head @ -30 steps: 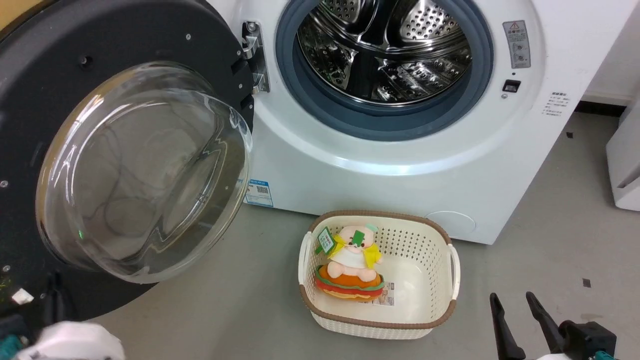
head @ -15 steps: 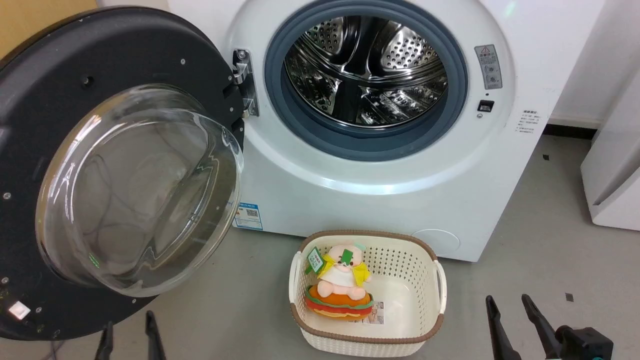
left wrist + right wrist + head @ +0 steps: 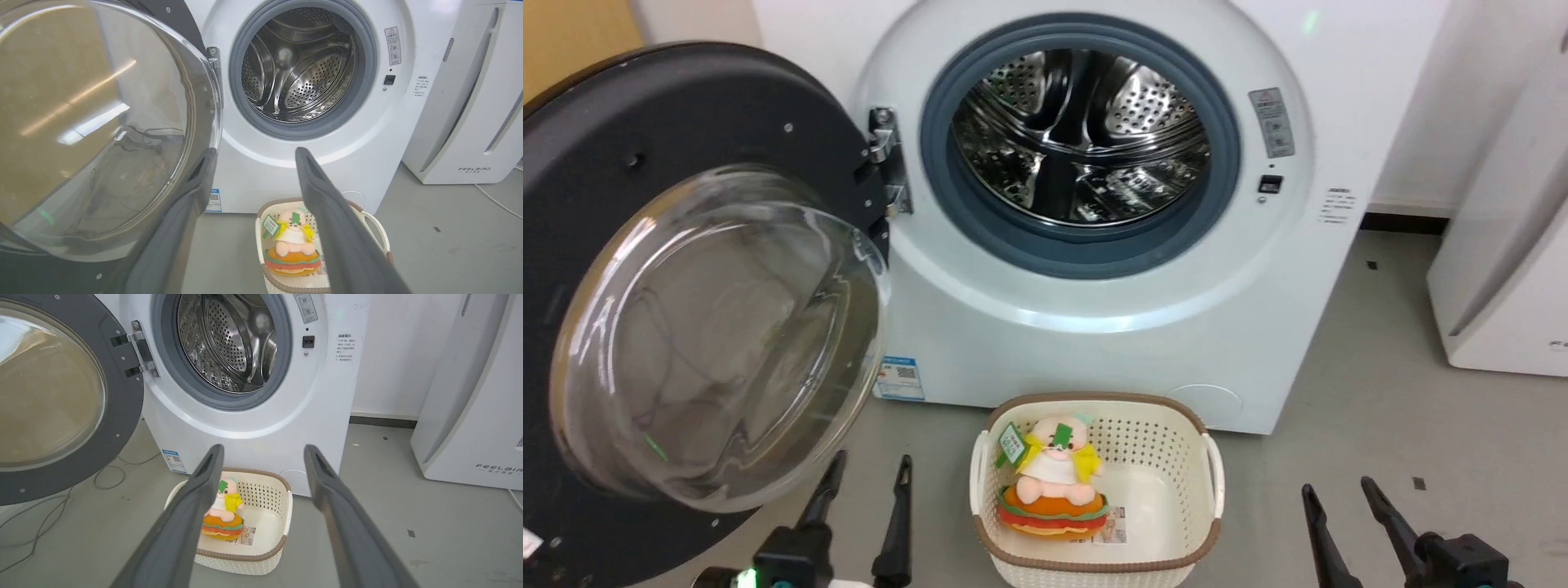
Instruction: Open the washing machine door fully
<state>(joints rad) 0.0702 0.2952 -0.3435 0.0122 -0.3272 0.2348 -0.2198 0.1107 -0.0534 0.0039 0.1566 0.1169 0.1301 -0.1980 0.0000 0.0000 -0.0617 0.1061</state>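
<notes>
From my remote console: the washing machine door (image 3: pixel 698 327) stands swung wide to the robot's left of the washing machine (image 3: pixel 1094 343). It hangs from the metal hinge (image 3: pixel 886 163) at the left of the opening, and its clear glass bowl bulges toward the head camera. The steel drum (image 3: pixel 1078 139) lies exposed inside its grey rubber ring (image 3: pixel 1086 249).

The left gripper (image 3: pixel 871 457) sits low on the left, its 2 dark fingers spread wide and holding nothing. It is just beside the door's lower edge, and in the left wrist view 1 finger overlaps the glass rim. I cannot tell whether it touches.

The right gripper (image 3: pixel 1337 486) hovers at lower right over the grey floor (image 3: pixel 1380 392), well apart from the door. Its 2 fingers are also wide apart and empty.

Between the 2 grippers, a cream basket (image 3: pixel 1211 482) with a brown rim rests on the floor just in front of the machine. It holds 1 plush toy (image 3: pixel 1054 486) seated on a burger-shaped cushion. A white appliance (image 3: pixel 1503 269) stands to the machine's right, and thin cables (image 3: pixel 108 477) trail across the floor beneath the door.
</notes>
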